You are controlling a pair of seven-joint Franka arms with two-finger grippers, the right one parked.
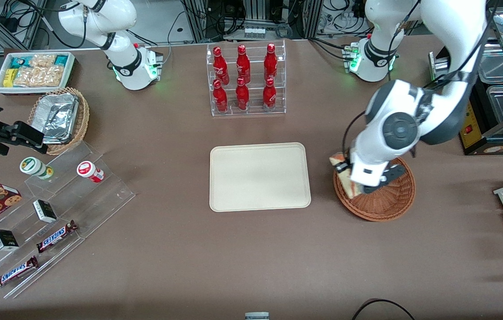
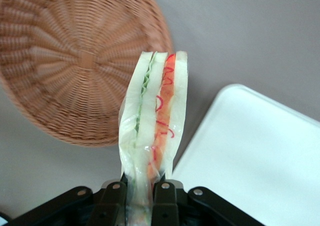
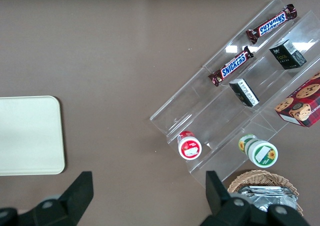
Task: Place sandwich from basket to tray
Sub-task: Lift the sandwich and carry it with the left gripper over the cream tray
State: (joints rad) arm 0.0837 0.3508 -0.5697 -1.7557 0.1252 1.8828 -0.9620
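The black fingers (image 2: 112,201) of the left arm's gripper (image 2: 139,196) are pinched tight on the base of the sandwich (image 2: 155,116), whose long axis sticks straight out from them, cut edge showing green and red filling. It hangs lifted clear over the rim of the wicker basket (image 1: 387,200), on the edge nearest the tray (image 1: 259,176). The tray lies just beside the basket on the brown tabletop (image 1: 233,258), toward the parked arm's end, so the carry looks short.

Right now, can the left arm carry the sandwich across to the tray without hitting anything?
Probably yes. The gripper is shut on the sandwich, lifted above the basket, and only bare tabletop separates it from the tray.
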